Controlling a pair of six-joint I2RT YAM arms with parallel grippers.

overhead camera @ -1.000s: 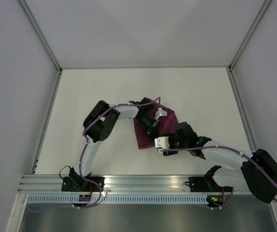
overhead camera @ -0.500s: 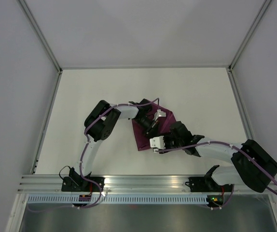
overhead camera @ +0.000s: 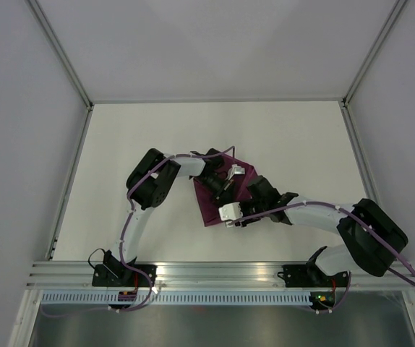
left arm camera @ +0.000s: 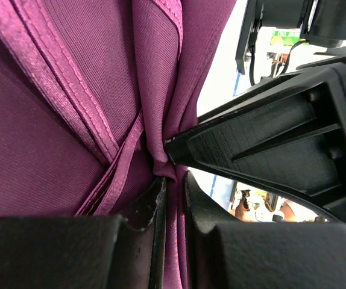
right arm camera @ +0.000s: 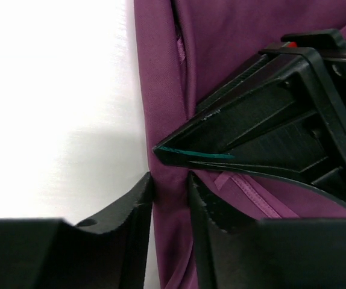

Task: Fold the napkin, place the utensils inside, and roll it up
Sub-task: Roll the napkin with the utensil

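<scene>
— Where is the deep magenta-purple cloth napkin lying?

— It is lying bunched in folds on the white bench, about the middle. Both arms are reaching over it, one from each side, with their claws close together.

— What is the left claw doing?

— It is clenching on a narrow pleat of the napkin. In its wrist view the cloth is running down between its two dark fingers, and hemmed bands are crossing just to the left.

— And the right claw?

— It is grasping the napkin too, at the folded edge lying next to bare bench. The fold is filling the gap, with a finger pressing on each side of it.

— What is that black wedge showing above those fingers?

— It is pointing its teal-edged tip at the same fold, just above the grip. A similar wedge is showing in the left wrist view, and I cannot tell which arm either one belongs to.
</scene>
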